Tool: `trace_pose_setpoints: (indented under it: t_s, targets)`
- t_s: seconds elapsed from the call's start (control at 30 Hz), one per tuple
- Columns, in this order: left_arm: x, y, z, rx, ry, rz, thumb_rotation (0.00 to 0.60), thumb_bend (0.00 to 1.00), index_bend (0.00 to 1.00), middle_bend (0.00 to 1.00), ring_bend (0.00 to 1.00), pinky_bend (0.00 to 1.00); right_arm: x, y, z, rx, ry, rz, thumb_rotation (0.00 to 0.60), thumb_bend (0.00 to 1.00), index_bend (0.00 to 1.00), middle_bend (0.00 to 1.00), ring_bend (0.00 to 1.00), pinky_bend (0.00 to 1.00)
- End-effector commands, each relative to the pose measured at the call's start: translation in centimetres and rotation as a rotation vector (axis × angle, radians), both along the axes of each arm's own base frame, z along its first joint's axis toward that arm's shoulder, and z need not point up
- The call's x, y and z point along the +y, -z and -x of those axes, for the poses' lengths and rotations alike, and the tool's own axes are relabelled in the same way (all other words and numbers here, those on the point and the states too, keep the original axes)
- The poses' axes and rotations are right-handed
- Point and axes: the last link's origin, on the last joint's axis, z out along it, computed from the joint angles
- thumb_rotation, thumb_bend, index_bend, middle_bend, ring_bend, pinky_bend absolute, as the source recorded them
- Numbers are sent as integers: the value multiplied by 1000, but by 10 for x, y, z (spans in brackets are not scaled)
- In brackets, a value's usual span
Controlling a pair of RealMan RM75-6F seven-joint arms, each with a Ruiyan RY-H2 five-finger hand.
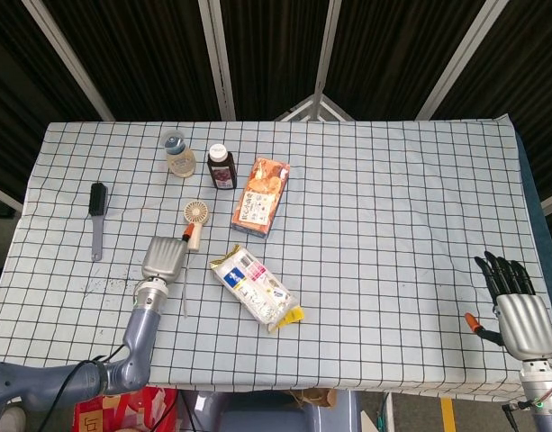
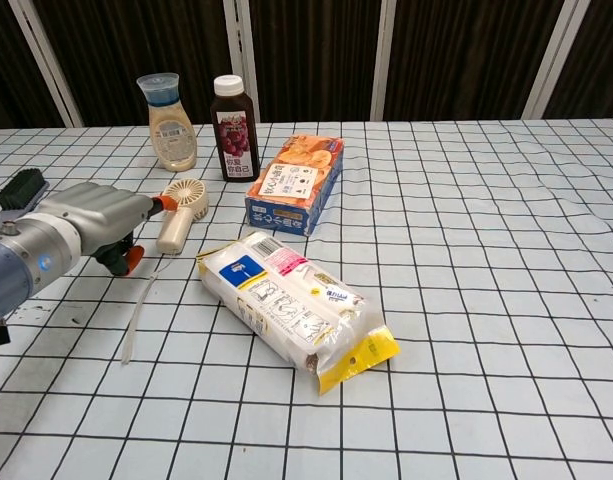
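Observation:
My left hand [image 1: 161,256] [image 2: 94,213] hovers low over the checked cloth, just left of a small cream hand-held fan [image 1: 194,220] [image 2: 180,212]. Its fingers are curled under the silver back, and an orange fingertip [image 2: 166,203] reaches close to the fan's head. Nothing shows in its grasp. The fan lies flat on the table. My right hand [image 1: 512,301] stays at the table's near right corner, its black fingers spread and holding nothing. The chest view does not show it.
A white snack packet [image 1: 256,287] [image 2: 294,306] lies right of the left hand, and an orange box [image 1: 262,194] [image 2: 296,181] lies behind it. A dark juice bottle [image 2: 234,128] and a cream bottle [image 2: 168,122] stand at the back. A brush [image 1: 96,216] lies far left. A thin white strip [image 2: 136,310] lies by the hand.

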Motion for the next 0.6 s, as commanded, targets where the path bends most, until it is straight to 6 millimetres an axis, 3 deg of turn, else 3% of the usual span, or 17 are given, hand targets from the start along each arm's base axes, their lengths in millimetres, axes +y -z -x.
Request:
trace_pose_setpoints:
  t_s: [0.03, 0.6]
  targets:
    - [0, 2, 1, 7, -7, 8, 600, 774, 43, 904, 739, 748, 0, 0, 0, 0, 0, 0, 600, 279, 11, 0, 0, 0]
    - [-2, 16, 12, 48, -30, 51, 600, 809, 74, 902, 738, 748, 0, 0, 0, -2, 0, 0, 600, 279, 12, 0, 0, 0]
